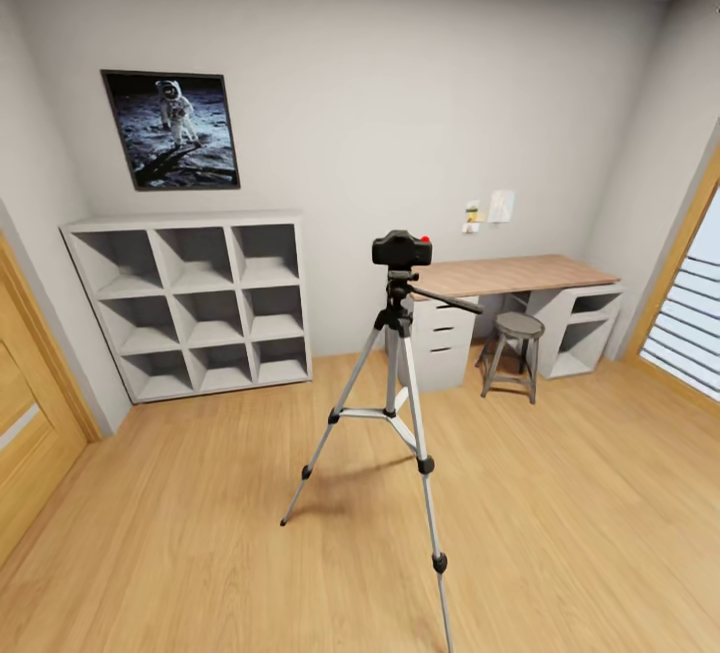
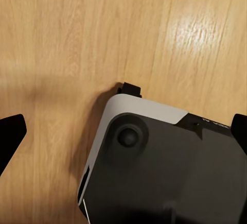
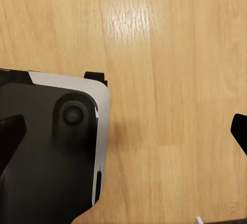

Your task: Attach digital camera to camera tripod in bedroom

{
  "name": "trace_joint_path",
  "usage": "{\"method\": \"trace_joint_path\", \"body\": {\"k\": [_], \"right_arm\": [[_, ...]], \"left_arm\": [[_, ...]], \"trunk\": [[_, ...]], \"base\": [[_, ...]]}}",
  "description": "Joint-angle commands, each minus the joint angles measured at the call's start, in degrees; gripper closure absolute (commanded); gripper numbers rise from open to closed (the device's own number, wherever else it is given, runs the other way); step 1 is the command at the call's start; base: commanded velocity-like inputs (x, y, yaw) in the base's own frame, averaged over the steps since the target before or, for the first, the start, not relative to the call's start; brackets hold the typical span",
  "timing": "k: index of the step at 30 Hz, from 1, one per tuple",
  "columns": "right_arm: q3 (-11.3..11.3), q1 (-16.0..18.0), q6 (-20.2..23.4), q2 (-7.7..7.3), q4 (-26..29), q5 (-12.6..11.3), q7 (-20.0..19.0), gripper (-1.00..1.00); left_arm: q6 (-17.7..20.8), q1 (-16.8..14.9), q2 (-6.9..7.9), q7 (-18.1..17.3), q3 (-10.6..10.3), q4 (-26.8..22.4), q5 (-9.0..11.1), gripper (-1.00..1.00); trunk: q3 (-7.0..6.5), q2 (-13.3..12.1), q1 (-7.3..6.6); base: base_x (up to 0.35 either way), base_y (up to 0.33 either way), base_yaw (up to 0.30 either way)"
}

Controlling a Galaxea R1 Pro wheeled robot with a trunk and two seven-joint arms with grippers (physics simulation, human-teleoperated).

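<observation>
Camera: black, boxy, seated on the head of the tripod; red dot at its top right corner as the head view shows it; long axis level, running side to side across that view. Which face holds the lens cannot be told.
Tripod: upright in the middle of the bedroom floor; long axis vertical; three silver legs splayed, one toward the robot, one to the left, one away; thin black handle slanting down toward the worktop.
Worktop: wood-topped, against the back wall, behind and to the right of the tripod; white drawers beneath it.
Stool: round seat, standing on the floor in front of the worktop.
Shelf unit: white, nine open cubes, against the back wall to the left of the tripod.
Picture: astronaut, dark frame, hung above the shelf unit.
Left gripper: fingers spread wide apart, holding nothing; between them lie the plank floor and a corner of the robot's base, grey-edged and black.
Right gripper: fingers likewise spread wide and empty; floor lies between them, the base corner behind the one finger.
</observation>
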State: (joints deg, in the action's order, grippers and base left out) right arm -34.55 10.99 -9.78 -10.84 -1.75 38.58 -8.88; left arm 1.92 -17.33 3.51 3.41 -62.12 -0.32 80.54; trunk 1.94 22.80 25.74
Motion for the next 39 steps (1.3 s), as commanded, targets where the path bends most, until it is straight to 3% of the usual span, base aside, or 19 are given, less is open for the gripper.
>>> {"method": "trace_joint_path", "body": {"k": [1, 27, 39], "right_arm": [[-0.43, 0.08, -0.26, -0.06, -0.18, 0.27, -0.08, -1.0], [-0.43, 0.08, -0.24, -0.06, -0.18, 0.27, -0.08, -1.0], [-0.33, 0.08, -0.16, -0.04, -0.12, 0.4, -0.16, -1.0]], "left_arm": [[0.2, -0.05, 0.01, 0.2, -0.51, -0.04, 0.41, -1.0], [0.24, -0.06, 0.01, 0.2, -0.49, -0.04, 0.41, -1.0], [0.19, -0.02, 0.01, 0.2, -0.51, -0.04, 0.41, -1.0]], "trunk": [[0.03, 0.12, 0.04], [-2.35, 0.12, 0.04], [-2.6, 0.12, 0.04]], "base": [[0.0, 0.0, 0.0], [0.0, 0.0, 0.0], [0.0, 0.0, 0.0]]}}
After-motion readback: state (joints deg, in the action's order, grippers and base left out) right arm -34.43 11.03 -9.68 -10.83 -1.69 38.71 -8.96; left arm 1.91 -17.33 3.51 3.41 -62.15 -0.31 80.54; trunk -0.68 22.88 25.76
